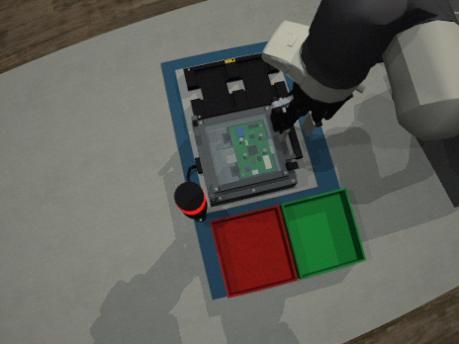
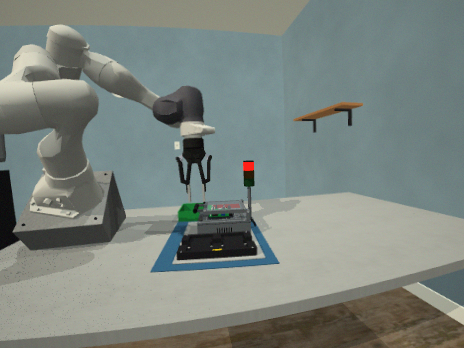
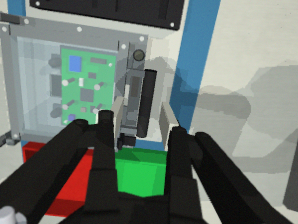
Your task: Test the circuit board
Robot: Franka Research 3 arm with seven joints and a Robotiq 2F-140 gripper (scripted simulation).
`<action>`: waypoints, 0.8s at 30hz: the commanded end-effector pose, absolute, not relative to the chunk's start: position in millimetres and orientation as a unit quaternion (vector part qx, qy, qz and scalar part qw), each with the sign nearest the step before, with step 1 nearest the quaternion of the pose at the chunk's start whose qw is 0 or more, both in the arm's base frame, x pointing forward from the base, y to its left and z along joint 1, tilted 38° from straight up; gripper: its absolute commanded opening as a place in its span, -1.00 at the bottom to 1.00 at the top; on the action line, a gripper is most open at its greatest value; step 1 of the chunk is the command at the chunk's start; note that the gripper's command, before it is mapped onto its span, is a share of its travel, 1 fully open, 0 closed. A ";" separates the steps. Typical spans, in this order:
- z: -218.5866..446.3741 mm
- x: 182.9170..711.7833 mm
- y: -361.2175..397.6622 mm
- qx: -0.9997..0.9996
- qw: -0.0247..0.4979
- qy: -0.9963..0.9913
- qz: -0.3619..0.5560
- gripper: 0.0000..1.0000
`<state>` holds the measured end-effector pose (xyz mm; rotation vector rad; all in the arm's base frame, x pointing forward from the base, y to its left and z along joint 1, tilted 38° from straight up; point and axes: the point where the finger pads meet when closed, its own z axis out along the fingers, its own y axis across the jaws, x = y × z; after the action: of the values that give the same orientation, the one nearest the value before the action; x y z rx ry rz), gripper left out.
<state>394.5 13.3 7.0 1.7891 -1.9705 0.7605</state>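
The green circuit board (image 1: 251, 147) lies face up in the tester (image 1: 247, 154) under the shut clear lid; it also shows in the wrist view (image 3: 87, 85). The black lid handle (image 3: 146, 102) runs along the tester's edge away from the hinge. My gripper (image 1: 284, 121) hangs above that handle, apart from it, fingers partly open with nothing between them; it also shows in the exterior view (image 2: 196, 192) and the wrist view (image 3: 140, 131). The signal tower (image 2: 248, 172) beside the tester shows red, as also seen from above (image 1: 191, 202).
The black tray (image 1: 232, 84) stands behind the tester with both pockets empty. The red bin (image 1: 253, 250) and the green bin (image 1: 322, 233) stand side by side in front of the tester on the blue-edged mat. The arm's base stands off to the side.
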 end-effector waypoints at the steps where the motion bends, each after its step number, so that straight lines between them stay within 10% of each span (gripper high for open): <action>1: 18.5 389.2 23.4 0.629 0.189 -0.705 0.268 -0.40; 18: 50.3 386.4 48.4 0.629 0.189 -0.705 0.268 -0.40; 19: 50.3 386.4 48.4 0.629 0.189 -0.705 0.268 1.00; 24: 50.3 386.4 48.4 0.629 0.189 -0.705 0.268 1.00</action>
<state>387.0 46.9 49.6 1.7755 -1.9777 0.7503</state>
